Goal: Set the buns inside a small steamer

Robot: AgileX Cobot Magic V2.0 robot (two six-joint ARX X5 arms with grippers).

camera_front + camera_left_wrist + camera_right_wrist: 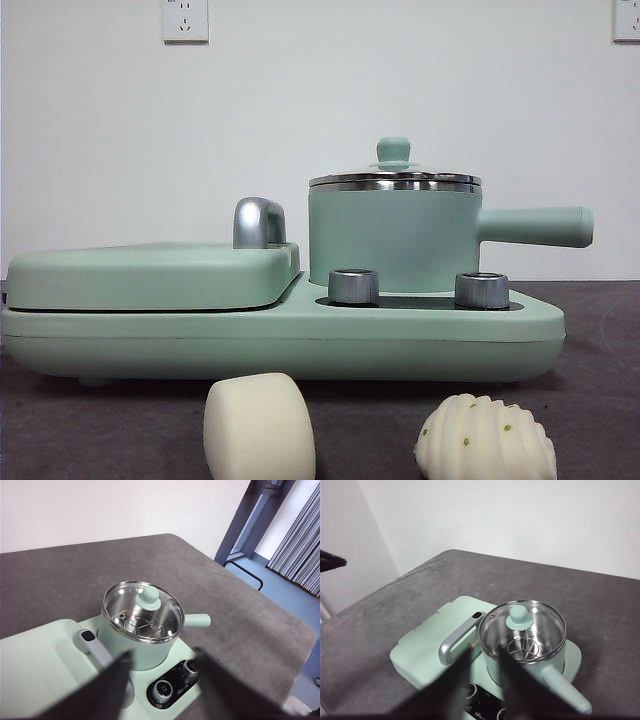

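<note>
The small steamer [395,235] is a mint-green pot standing on the right half of a green cooker base, its glass lid with a green knob [393,152] in place. Two buns lie on the table in front of the base: a smooth drum-shaped one [258,428] and a ridged one with green specks [485,440]. Neither arm shows in the front view. My left gripper [164,654] hangs open high above the steamer [142,615]. My right gripper [485,655] also hovers high up, nearly shut and empty. No bun shows in either wrist view.
A flat lidded griddle [150,275] with a chrome handle [258,222] fills the base's left half. Two steel dials [353,286] [481,290] stand below the pot, whose straight handle [535,226] points right. The table edge [300,645] drops off beyond.
</note>
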